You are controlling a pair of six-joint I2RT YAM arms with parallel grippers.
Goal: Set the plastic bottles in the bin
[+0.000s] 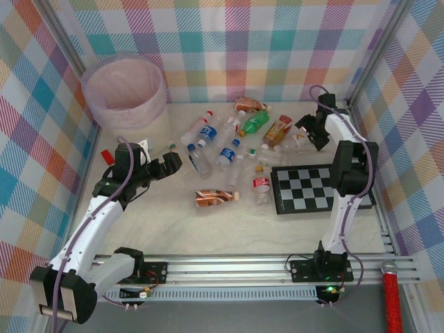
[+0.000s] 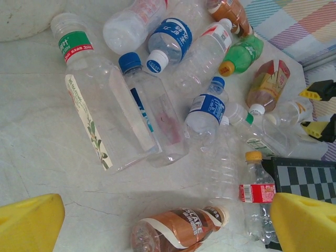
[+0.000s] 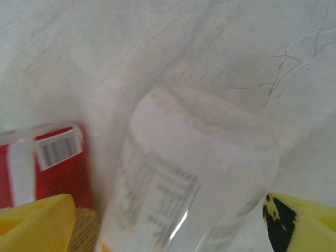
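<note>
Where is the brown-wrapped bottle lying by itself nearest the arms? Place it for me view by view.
Top external: brown-wrapped bottle lies on its side mid-table, left of the checkerboard.
Left wrist: the bottle sits bottom centre, cap pointing right.
Right wrist: aimed at a clear bottle.
Shared landmark: the checkerboard, to its right in both.

Glossy clear plastic bottles (image 2: 157,121), translucent matt bin (image 1: 133,118) with thin plastic liner (image 1: 121,82), smooth marble-look table (image 1: 229,229), checked cloth walls (image 1: 263,41)
</note>
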